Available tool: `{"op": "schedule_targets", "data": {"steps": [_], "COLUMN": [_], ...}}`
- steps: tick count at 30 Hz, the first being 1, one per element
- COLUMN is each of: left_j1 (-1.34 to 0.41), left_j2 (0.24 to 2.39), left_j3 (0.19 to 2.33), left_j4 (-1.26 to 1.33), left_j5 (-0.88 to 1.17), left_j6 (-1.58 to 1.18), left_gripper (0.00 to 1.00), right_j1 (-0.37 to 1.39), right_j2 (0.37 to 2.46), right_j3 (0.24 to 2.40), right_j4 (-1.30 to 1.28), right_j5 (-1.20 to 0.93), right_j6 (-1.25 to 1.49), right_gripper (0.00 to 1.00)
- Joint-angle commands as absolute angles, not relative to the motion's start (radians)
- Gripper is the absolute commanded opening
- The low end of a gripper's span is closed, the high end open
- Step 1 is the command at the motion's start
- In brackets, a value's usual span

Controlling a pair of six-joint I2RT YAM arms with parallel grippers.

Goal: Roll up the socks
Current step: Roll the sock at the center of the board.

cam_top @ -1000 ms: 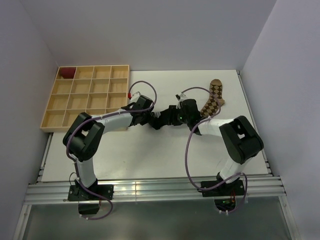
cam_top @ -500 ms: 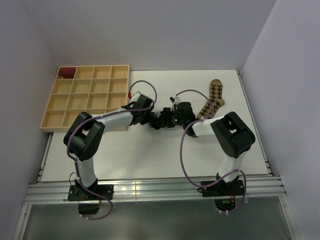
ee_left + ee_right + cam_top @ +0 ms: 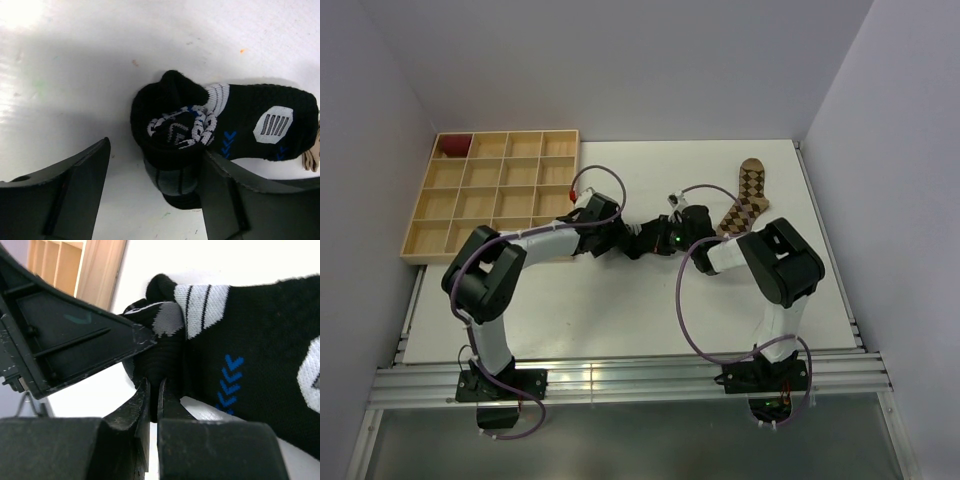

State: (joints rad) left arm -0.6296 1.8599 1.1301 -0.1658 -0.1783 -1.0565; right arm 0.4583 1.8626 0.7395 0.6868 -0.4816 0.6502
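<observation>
— How does it look?
— Your black knit sock with white and blue markings [image 3: 175, 130] lies mid-frame in the top view, one end coiled tight and the rest flat.
— And the jaws, the room?
— Your left gripper [image 3: 156, 150] gapes around the roll. Your right gripper [image 3: 154, 390] pinches a fold. The white table [image 3: 620, 310] lies bare below, a wooden compartment tray [image 3: 503, 186] upper left, a brown argyle sock [image 3: 747, 195] upper right.

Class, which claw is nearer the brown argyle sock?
Right. The right claw, pinching the black sock, sits left of the argyle sock; the left claw lies farther left.
</observation>
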Motion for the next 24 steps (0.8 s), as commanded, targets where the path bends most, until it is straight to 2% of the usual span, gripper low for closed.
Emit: {"op": "schedule_targets", "data": {"steps": [1, 5, 15, 20, 24], "left_j1": [-0.620, -0.595, -0.584, -0.580, -0.568], "left_j2": [1.829, 1.744, 1.654, 1.637, 1.664], "left_j3": [1.037, 0.974, 0.858, 0.808, 0.815], "left_j4": [-0.233, -0.120, 0.103, 0.173, 0.199], "left_j5": [-0.108, -0.075, -0.049, -0.057, -0.060], "left_j6": [-1.075, -1.117, -1.137, -1.137, -1.120], "left_gripper": [0.73, 0.81, 0.87, 0.88, 0.83], "right_j1": [0.419, 0.385, 0.339, 0.339, 0.339], "right_j2": [1.911, 1.947, 1.999, 1.974, 1.980], "right_j3": [0.716, 0.696, 0.693, 0.716, 0.733], "right_j4": [0.748, 0.793, 0.779, 0.681, 0.649], "right_j5": [-0.517, -0.561, -0.586, -0.563, -0.563], "right_j6": [0.751, 0.845, 0.939, 0.925, 0.951], "right_gripper": [0.00, 0.00, 0.00, 0.00, 0.00]}}
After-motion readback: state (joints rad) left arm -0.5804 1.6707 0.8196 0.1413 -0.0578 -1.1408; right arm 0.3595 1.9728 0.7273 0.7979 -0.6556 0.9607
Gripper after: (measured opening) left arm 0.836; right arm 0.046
